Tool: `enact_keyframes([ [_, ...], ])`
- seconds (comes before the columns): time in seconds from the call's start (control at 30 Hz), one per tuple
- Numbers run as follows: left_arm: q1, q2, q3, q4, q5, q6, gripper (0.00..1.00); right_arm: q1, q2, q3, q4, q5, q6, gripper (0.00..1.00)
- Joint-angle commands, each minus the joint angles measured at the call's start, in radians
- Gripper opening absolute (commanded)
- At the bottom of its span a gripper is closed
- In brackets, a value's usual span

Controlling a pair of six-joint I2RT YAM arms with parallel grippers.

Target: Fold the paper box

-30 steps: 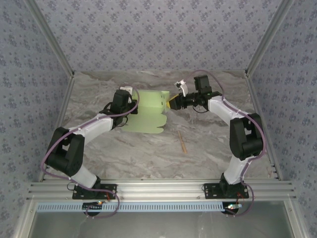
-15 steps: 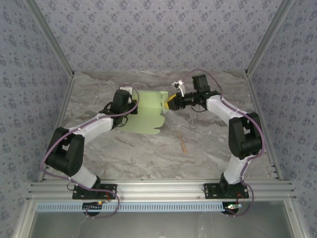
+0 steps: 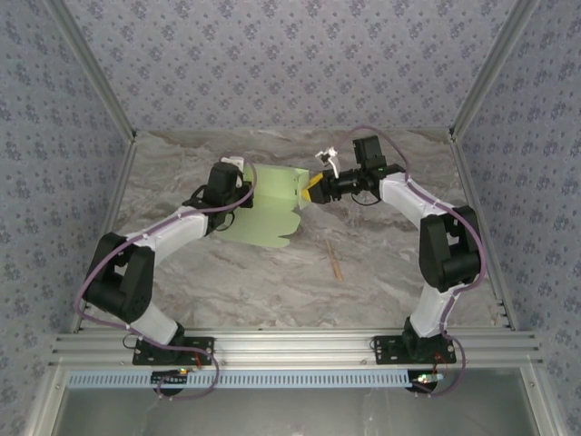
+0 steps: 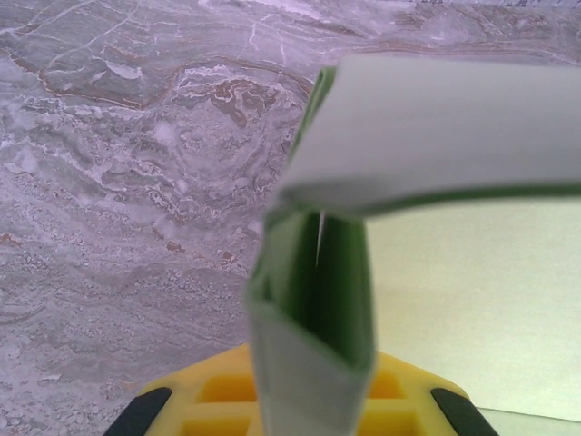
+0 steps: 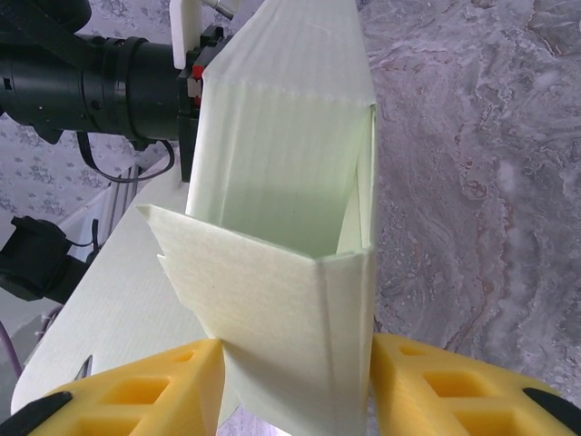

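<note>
The paper box (image 3: 270, 207) is pale green card, partly folded, held up above the back middle of the marble table between both grippers. My left gripper (image 3: 241, 193) is shut on the card's left edge; in the left wrist view a doubled strip of the card (image 4: 313, 309) stands pinched between the yellow jaws of the left gripper (image 4: 309, 404). My right gripper (image 3: 314, 188) holds the right end. There the raised, folded walls of the box (image 5: 290, 327) sit between the yellow fingers (image 5: 136, 386), which touch both sides.
A thin tan wooden stick (image 3: 335, 261) lies on the table to the right of centre, nearer than the box. The left arm's black wrist (image 5: 100, 77) shows at the box's left end. Patterned walls close in the back and both sides.
My right gripper has moved slightly left and up, turning a little. The left gripper has stayed put.
</note>
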Motion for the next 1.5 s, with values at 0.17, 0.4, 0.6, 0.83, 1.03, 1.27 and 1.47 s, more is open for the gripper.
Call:
enact_keyframes([
  [0.17, -0.016, 0.038, 0.061, -0.026, -0.037, 0.013, 0.0, 0.006, -0.042, 0.05, -0.088, -0.08, -0.06, 0.5],
  [0.4, -0.016, 0.045, 0.068, -0.037, -0.036, 0.013, 0.0, 0.009, -0.039, 0.063, -0.102, -0.084, -0.066, 0.5],
  [0.6, -0.024, 0.048, 0.072, -0.045, -0.024, 0.014, 0.0, 0.035, -0.016, 0.092, -0.076, -0.009, -0.016, 0.47],
  [0.83, -0.027, 0.046, 0.073, -0.048, -0.023, 0.011, 0.0, 0.079, -0.01, 0.093, -0.027, 0.172, 0.091, 0.46],
  [1.03, -0.027, 0.047, 0.082, -0.071, -0.036, 0.012, 0.0, 0.102, -0.028, 0.073, 0.005, 0.228, 0.133, 0.45],
  [1.27, -0.025, 0.058, 0.087, -0.082, -0.036, 0.013, 0.0, 0.081, -0.023, 0.08, -0.023, 0.009, 0.043, 0.47],
  [1.47, -0.016, 0.074, 0.094, -0.09, -0.033, 0.008, 0.0, 0.05, -0.043, 0.089, -0.111, -0.049, -0.025, 0.49],
])
